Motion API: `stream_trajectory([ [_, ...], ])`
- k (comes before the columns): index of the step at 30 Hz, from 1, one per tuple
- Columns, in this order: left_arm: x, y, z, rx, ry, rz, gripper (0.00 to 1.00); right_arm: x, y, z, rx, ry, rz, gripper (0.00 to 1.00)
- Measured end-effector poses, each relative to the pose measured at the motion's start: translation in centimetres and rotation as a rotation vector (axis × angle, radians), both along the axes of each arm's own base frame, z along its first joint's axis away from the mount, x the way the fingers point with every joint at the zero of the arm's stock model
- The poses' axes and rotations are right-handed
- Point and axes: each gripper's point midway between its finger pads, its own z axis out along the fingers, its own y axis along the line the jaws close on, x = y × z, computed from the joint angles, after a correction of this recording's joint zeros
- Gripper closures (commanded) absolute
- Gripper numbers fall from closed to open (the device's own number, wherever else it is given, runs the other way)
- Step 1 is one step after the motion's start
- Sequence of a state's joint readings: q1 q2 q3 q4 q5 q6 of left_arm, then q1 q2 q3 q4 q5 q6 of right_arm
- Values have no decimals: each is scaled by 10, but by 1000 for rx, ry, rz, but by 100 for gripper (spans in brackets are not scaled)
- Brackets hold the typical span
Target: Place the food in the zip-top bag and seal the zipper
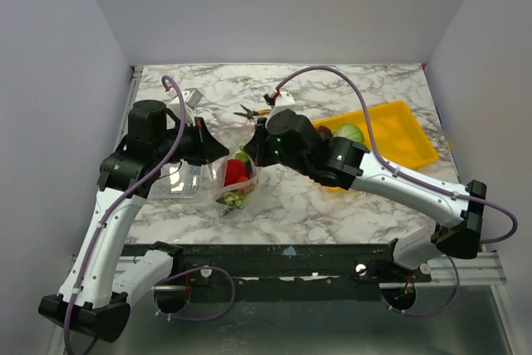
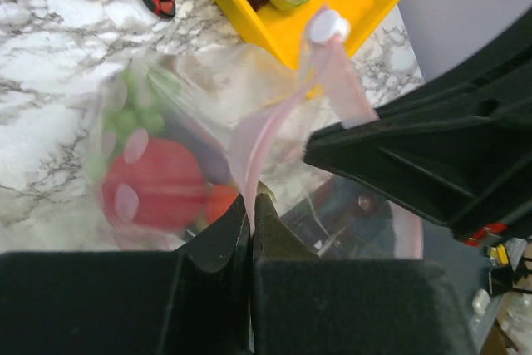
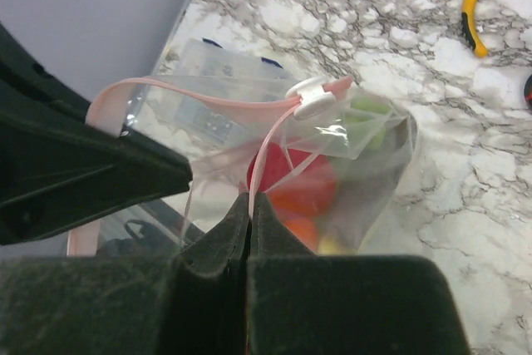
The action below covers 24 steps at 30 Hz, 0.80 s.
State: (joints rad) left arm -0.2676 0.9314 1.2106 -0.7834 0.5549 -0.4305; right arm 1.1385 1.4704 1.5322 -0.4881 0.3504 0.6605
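Pinching the zipper (image 3: 208, 99) from both sides, the left tool (image 2: 251, 209) and right tool (image 3: 250, 205) are squeezed tight on it. Red and green food (image 2: 158, 184) shows inside the zip-top bag (image 3: 378, 168).

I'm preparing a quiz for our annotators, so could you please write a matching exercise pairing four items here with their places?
1 cabbage
2 pliers
3 red toy vegetable
4 zipper

A inside the zip-top bag
B in the yellow tray
C pinched in the jaws of left gripper and right gripper
D on the marble table

Pairs: 1-B, 2-D, 3-A, 4-C
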Motion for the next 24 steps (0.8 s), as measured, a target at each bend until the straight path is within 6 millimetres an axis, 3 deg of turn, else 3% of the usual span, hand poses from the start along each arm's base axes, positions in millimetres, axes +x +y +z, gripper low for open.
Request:
stream_trajectory([
  [4,-9,-8,-3,-48,56,-43,100,1,8,-23,-58,29,27,99],
  [10,-16,-15,7,-119,31,-79,100,-3,11,-15,-38,15,64,93],
  [13,-17,-15,0,-118,34,-79,100,-9,4,-28,-43,27,76,85],
  [15,-16,-16,-13,-118,61,-81,100,-15,-4,-50,-92,58,87,78],
  [19,-17,-22,-40,-142,139,-106,100,-27,-16,-75,-190,108,109,58],
  [24,-22,-29,-47,-194,176,-138,100,-38,-36,-62,-217,85,129,47],
])
